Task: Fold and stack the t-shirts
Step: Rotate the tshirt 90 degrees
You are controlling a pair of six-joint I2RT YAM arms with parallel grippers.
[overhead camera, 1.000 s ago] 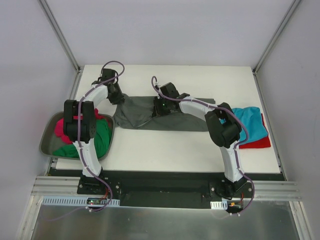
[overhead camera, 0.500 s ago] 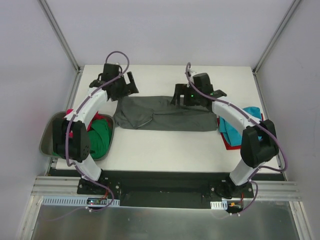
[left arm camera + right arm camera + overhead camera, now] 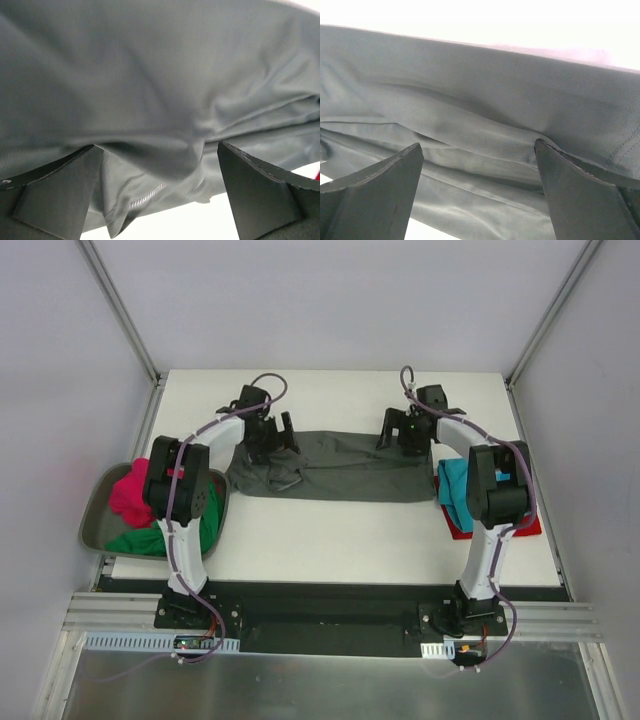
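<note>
At the far left a shallow grey-green tray (image 3: pixel 90 530) hangs partly over the edge of the white worktop (image 3: pixel 330 540), holding a bunched magenta pink t-shirt (image 3: pixel 128 495) toward the back and a crumpled green t-shirt (image 3: pixel 140 540) nearer the front, the two touching. Next to the right, the left pincer (image 3: pixel 279 432) sits low over the left rear corner of the dark grey t-shirt (image 3: pixel 350 475). In the left wrist view this pincer (image 3: pixel 160 165) has its fingers (image 3: pixel 55 190) spread wide, with a soft fold of the grey cloth (image 3: pixel 150 75) bulging between them but not clamped. The dark grey t-shirt lies as a long, wrinkled band across the middle of the worktop, rumpled most at its left end. Over its right rear corner is the right pincer (image 3: pixel 402 436). The right wrist view shows this pincer (image 3: pixel 477 150) likewise gaping, its fingers (image 3: pixel 375 190) well apart, with layered grey fabric (image 3: pixel 495 100) beyond them and nothing gripped. Furthest right, a teal t-shirt (image 3: pixel 452 498) rests on top of a red t-shirt (image 3: pixel 522 526), just beside the grey shirt's right end and partly hidden by the right arm.
</note>
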